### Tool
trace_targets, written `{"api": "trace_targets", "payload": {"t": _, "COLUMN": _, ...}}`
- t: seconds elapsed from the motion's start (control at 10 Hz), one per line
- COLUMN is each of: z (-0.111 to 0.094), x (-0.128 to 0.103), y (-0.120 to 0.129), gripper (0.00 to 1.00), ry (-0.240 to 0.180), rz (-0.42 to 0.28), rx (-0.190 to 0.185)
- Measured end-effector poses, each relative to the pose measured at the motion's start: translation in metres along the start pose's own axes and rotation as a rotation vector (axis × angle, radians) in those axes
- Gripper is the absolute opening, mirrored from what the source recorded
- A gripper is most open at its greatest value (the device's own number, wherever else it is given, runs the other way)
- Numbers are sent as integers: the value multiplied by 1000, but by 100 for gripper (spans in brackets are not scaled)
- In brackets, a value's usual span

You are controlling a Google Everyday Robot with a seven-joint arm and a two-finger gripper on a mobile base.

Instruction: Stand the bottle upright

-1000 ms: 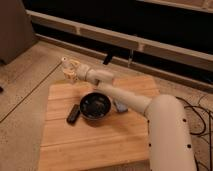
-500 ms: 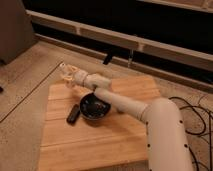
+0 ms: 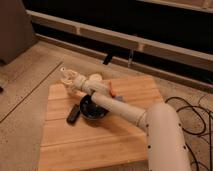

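Observation:
My gripper (image 3: 68, 80) hovers over the far left corner of the wooden table (image 3: 125, 140), at the end of the white arm that reaches in from the lower right. A slim pale shape at the gripper's tip looks like the bottle (image 3: 65, 71), tilted rather than upright. It blends into the white gripper, so I cannot tell whether it is held or only touched.
A dark round bowl (image 3: 92, 107) sits just under the arm, with a black oblong bar (image 3: 74, 114) to its left. A flat cream disc (image 3: 96, 77) and a small orange item (image 3: 113, 92) lie behind the arm. Cables (image 3: 196, 116) trail on the floor at right.
The gripper has sunk a little toward the table's far left corner, with the pale shape still at its tip. Bowl and bar have not moved.

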Motion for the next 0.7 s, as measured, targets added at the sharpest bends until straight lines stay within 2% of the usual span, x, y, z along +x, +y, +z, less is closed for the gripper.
{"api": "trace_targets", "payload": {"t": 0.4, "z": -6, "x": 5, "y": 3, "gripper": 66, "ry": 25, "rz": 35, "rx": 23}}
{"api": "trace_targets", "payload": {"t": 0.5, "z": -7, "x": 6, "y": 5, "gripper": 72, "ry": 30, "rz": 37, "rx": 23}}
{"api": "trace_targets", "payload": {"t": 0.7, "z": -8, "x": 6, "y": 10, "gripper": 74, "ry": 37, "rz": 37, "rx": 19}}
